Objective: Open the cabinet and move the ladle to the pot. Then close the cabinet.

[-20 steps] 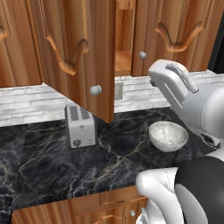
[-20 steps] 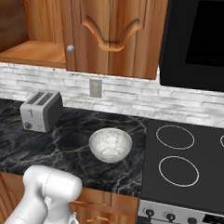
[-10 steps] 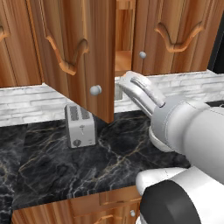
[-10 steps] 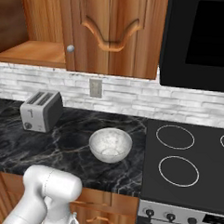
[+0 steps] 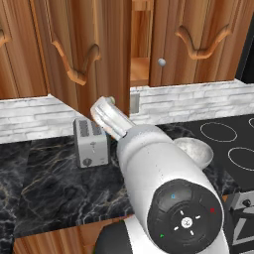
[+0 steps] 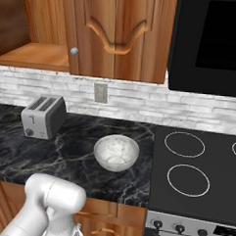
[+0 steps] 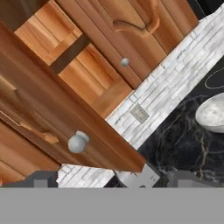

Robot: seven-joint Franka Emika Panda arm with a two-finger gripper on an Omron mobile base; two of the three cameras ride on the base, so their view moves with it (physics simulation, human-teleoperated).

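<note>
Swinging across the left base view, my arm (image 5: pixel 149 163) has moved left toward the open door in the last second, its forearm now reaching up toward the cabinet (image 5: pixel 193 44). On the left, the cabinet's left door (image 5: pixel 84 54) hangs wide open, its knob (image 7: pixel 77 143) close before my hand. Farther right the shelf (image 6: pixel 35 56) lies bare where I can see it, and the right door (image 6: pixel 117 34) is still closed. No ladle or pot visible. My pincer stands apart, holding nothing. Opening looks done; closing the door comes next.
</note>
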